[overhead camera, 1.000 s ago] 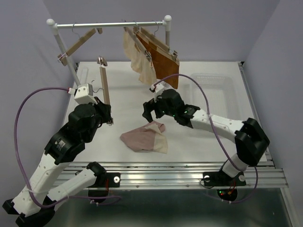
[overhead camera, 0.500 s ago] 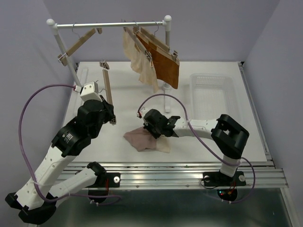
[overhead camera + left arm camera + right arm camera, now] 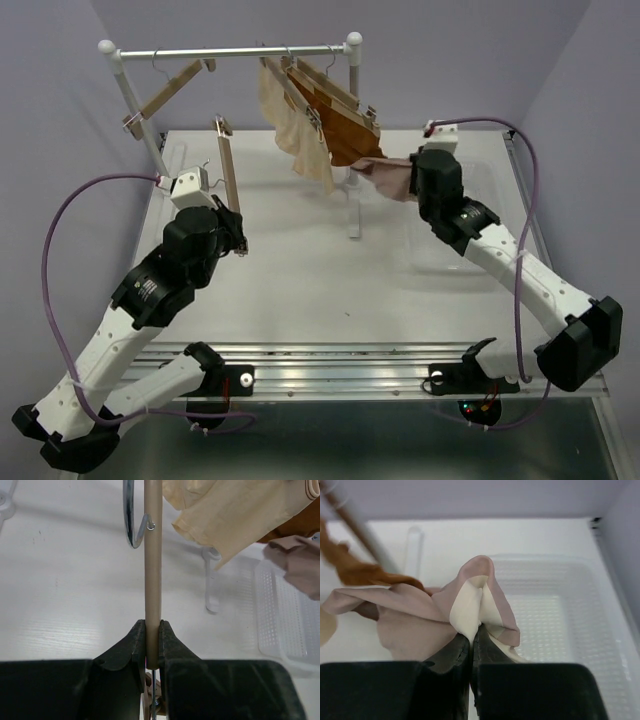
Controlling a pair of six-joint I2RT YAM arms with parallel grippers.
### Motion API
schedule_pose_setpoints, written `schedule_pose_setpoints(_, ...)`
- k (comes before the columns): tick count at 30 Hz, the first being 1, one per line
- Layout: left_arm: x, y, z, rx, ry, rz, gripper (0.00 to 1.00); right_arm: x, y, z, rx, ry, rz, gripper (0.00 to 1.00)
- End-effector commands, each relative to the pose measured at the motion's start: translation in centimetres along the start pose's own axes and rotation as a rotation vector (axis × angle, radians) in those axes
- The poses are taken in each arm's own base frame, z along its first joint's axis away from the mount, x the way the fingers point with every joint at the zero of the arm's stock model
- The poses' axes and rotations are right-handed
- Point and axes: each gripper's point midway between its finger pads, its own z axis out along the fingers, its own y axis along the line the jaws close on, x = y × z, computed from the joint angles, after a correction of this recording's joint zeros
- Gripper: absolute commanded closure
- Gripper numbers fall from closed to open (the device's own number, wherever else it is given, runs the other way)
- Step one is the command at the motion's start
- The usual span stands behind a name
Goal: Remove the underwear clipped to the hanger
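My left gripper (image 3: 236, 243) (image 3: 153, 630) is shut on the lower end of a bare wooden hanger (image 3: 227, 165) (image 3: 153, 555), held upright over the left of the table. The pale pink underwear (image 3: 385, 174) (image 3: 410, 615) hangs bunched in the air from my right gripper (image 3: 410, 180) (image 3: 471, 636), which is shut on a fold of it beside the basket's left edge. The cream-beige underwear (image 3: 296, 135) (image 3: 235, 515) and the orange-brown underwear (image 3: 345, 138) (image 3: 350, 567) stay clipped to hangers on the rail.
A clear plastic basket (image 3: 480, 190) (image 3: 560, 610) (image 3: 280, 625) sits at the table's right. The white rack (image 3: 230, 52) spans the back, with an empty wooden hanger (image 3: 165, 95) at its left and a support post (image 3: 352, 205) near the middle.
My right gripper shut on the pink underwear lying on the table and lifted it up and right to the basket's edge. The left arm shifted slightly with the hanger.
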Motion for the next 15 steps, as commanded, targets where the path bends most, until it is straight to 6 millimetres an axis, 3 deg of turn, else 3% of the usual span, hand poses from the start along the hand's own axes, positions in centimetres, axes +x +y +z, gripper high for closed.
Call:
schedule_pose_setpoints(1, -1.6, -0.3, 0.8, -0.015, -0.063, -0.006, 1.00, -6.6, -6.3, -1.5, 0.203, -0.173, 0.096, 0.99)
schedule_pose_setpoints(4, -1.7, -0.5, 1.1, -0.022, -0.065, 0.002, 1.00, -6.8, -8.7, -1.2, 0.255, -0.182, 0.104, 0.99)
schedule_pose_setpoints(5, -1.6, -0.4, 1.4, -0.031, -0.062, 0.010, 1.00, -6.5, -10.1, -0.9, 0.294, -0.175, 0.111, 0.99)
schedule_pose_setpoints(7, -1.8, -0.3, 1.8, -0.037, -0.065, 0.016, 1.00, -4.9, -10.9, -0.1, 0.309, -0.141, 0.097, 0.99)
schedule_pose_setpoints(8, -1.9, -0.4, 2.0, -0.041, -0.063, 0.017, 1.00, -4.2, -11.2, 0.2, 0.313, -0.127, 0.089, 0.95)
schedule_pose_setpoints(9, -2.2, -0.7, 2.2, -0.029, -0.071, 0.015, 1.00, -3.4, -10.7, 0.7, 0.289, -0.110, 0.085, 0.83)
schedule_pose_setpoints(10, -2.2, -0.7, 2.5, -0.029, -0.071, 0.033, 1.00, -2.1, -10.5, 1.0, 0.282, -0.084, 0.071, 0.60)
schedule_pose_setpoints(11, -2.7, -0.6, 2.8, -0.036, -0.082, 0.032, 1.00, -1.4, -10.3, 1.2, 0.272, -0.070, 0.063, 0.27)
schedule_pose_setpoints(13, -3.5, -0.6, 3.3, -0.045, -0.093, 0.041, 1.00, -0.4, -10.4, 1.3, 0.287, -0.051, 0.062, 0.00)
schedule_pose_setpoints(15, -4.5, -0.4, 4.1, -0.067, -0.099, 0.066, 1.00, 0.2, -10.5, 1.2, 0.291, -0.046, 0.071, 0.00)
